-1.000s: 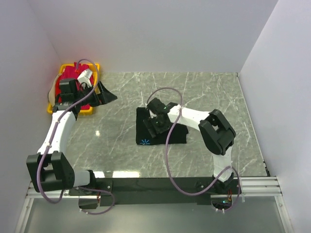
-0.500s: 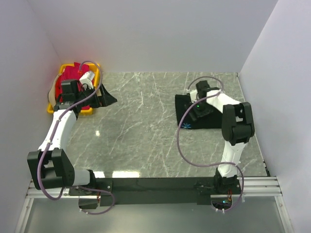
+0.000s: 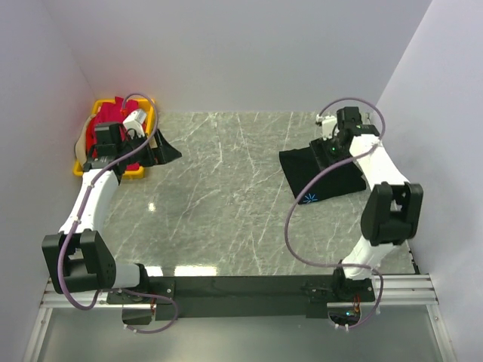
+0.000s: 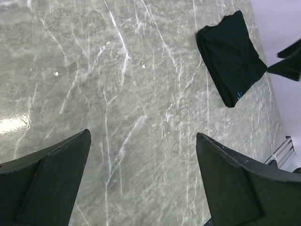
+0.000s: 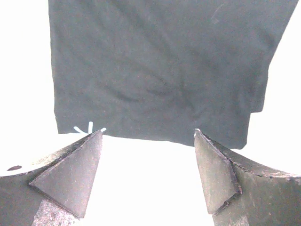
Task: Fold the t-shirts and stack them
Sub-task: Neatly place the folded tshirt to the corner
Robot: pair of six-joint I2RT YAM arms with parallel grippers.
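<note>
A folded black t-shirt (image 3: 321, 177) lies flat at the far right of the marble table. It also shows in the left wrist view (image 4: 230, 56) and the right wrist view (image 5: 160, 66). My right gripper (image 3: 327, 154) hovers over the shirt's back edge. In its own view the right gripper (image 5: 148, 133) is open and empty, with the shirt's edge just beyond its fingertips. Magenta-pink t-shirts (image 3: 108, 119) lie bunched in the yellow crate (image 3: 143, 102) at the back left. My left gripper (image 3: 162, 151) is open and empty beside the crate, above bare table (image 4: 143, 136).
White walls close in the table at the left, back and right; the black shirt lies close to the right wall. The right arm's fingers (image 4: 288, 63) show at the right edge of the left wrist view. A metal rail runs along the near edge (image 3: 400, 285).
The right arm swept the folded black shirt from the table's middle to the far right, then its gripper came off the cloth. The left arm has hardly moved.
</note>
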